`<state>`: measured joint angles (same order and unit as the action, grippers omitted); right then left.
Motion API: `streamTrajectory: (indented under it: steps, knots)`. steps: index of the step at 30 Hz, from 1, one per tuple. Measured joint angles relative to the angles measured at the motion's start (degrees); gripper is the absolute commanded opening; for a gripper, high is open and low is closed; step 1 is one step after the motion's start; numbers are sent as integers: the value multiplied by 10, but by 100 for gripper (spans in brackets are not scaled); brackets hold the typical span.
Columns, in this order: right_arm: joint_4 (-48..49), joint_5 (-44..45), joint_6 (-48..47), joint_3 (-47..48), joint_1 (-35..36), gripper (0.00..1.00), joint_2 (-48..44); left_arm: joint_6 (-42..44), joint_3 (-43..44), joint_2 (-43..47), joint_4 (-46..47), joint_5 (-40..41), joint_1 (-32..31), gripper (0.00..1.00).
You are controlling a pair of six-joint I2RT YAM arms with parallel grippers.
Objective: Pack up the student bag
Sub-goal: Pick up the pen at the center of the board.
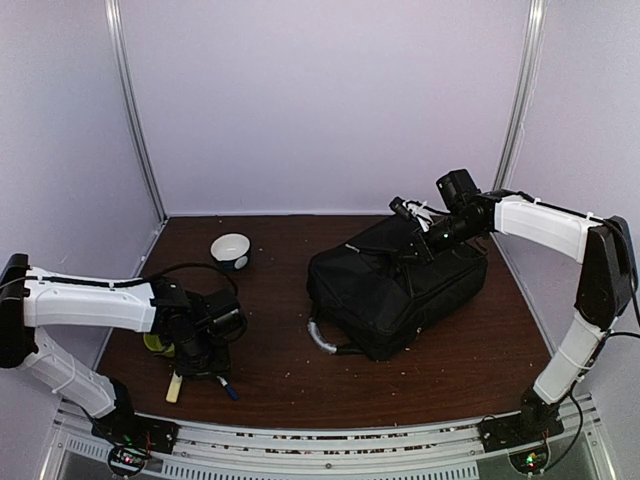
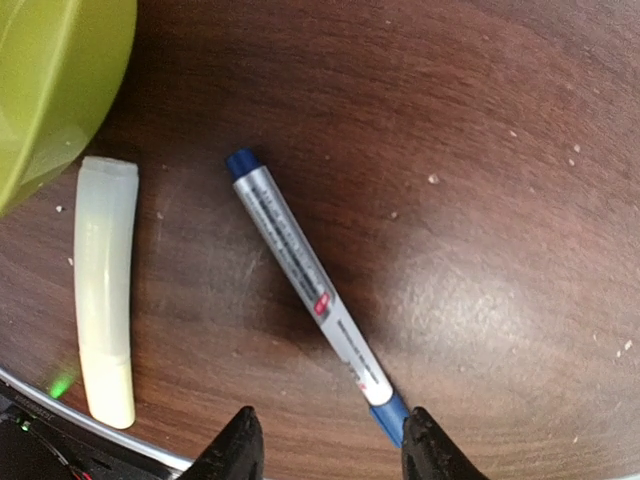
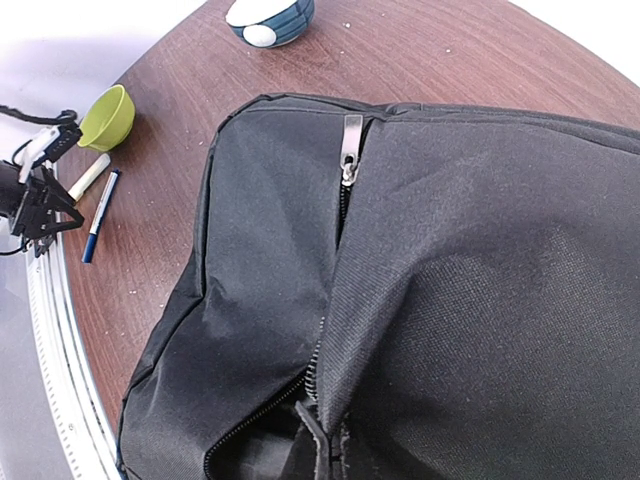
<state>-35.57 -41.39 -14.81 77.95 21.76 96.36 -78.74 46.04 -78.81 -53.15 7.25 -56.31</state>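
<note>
left tool [image 2: 332, 452] agape above blue pen [image 2: 310, 290]

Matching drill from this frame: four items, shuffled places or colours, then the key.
Items
1. student bag
2. marker
3. green cup
4. blue-and-white bowl

Places or colours
A. alone at the far side of the table, left of centre
B. one end lies between the fingers of the open left gripper
C. black, on the right half of the table
D. by the far end of the cream stick, near left corner

Pairs: 1-C, 2-B, 3-D, 4-A
</note>
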Motion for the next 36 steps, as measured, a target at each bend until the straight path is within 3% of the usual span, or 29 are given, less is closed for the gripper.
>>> streamTrajectory:
  steps: [8, 14, 21, 25, 36]
  knots:
    - [0, 0, 0, -1, 0, 0, 0, -24, -7, -32, 57, -26, 19, 46]
    - [0, -2, 0, -3, 0, 0, 0, -29, -28, -48, 94, -43, 43, 37]
    - [1, -2, 0, -3, 0, 0, 0, -30, -34, -59, 104, -56, 59, 21]
    - [1, -2, 0, -3, 0, 0, 0, -15, -19, -76, 97, -65, 65, 0]
    - [2, -6, 0, -4, -3, 0, 0, 99, 65, -120, 108, -73, 62, 0]
